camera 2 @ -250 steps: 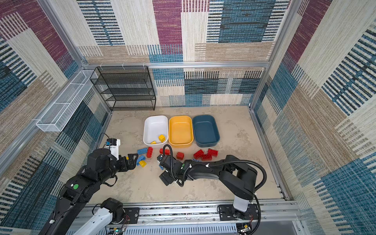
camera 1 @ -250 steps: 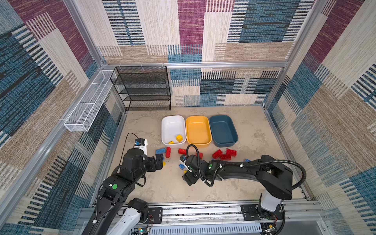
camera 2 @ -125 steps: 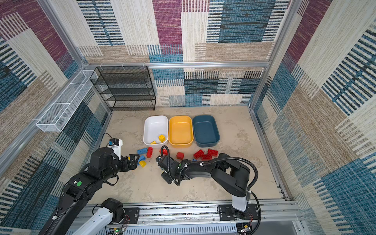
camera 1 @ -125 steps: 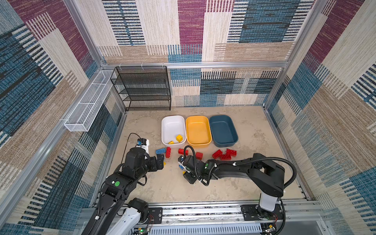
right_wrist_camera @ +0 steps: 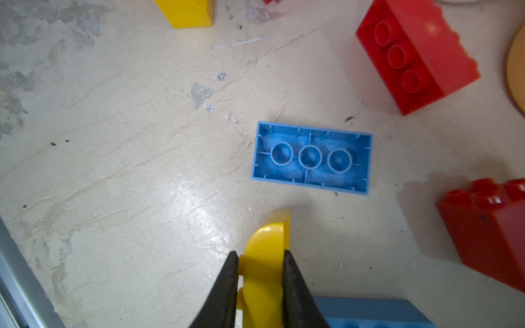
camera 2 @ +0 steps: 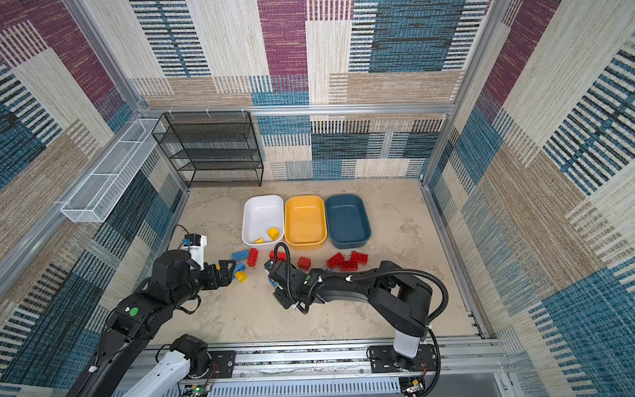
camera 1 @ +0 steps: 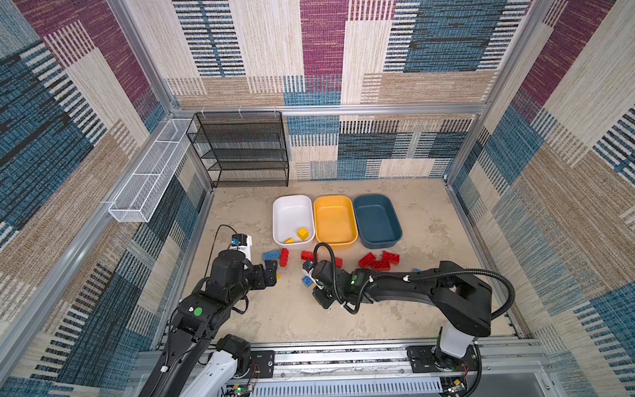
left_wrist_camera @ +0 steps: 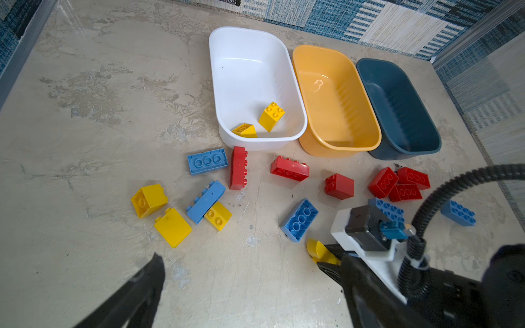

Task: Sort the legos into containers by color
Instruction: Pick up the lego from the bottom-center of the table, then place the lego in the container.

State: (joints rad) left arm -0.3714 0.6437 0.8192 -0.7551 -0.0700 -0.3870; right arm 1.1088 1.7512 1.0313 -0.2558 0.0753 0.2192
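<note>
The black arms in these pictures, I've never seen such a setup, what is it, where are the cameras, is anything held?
It's a robot: left arm and right arm share a table, each with a two-fingered gripper. Two pictures look down from overhead; two come from wrist cameras. Red bricks, blue bricks and yellow bricks lie before a white tub, a yellow-orange tub and a teal tub; the white one holds two yellow blocks. The right gripper is shut on a curved yellow brick. The left gripper is open, empty.

Tabletop (camera 1: 275,319), perhaps stone: tubs (camera 1: 338,243), loose legos (camera 1: 367,260)
</note>
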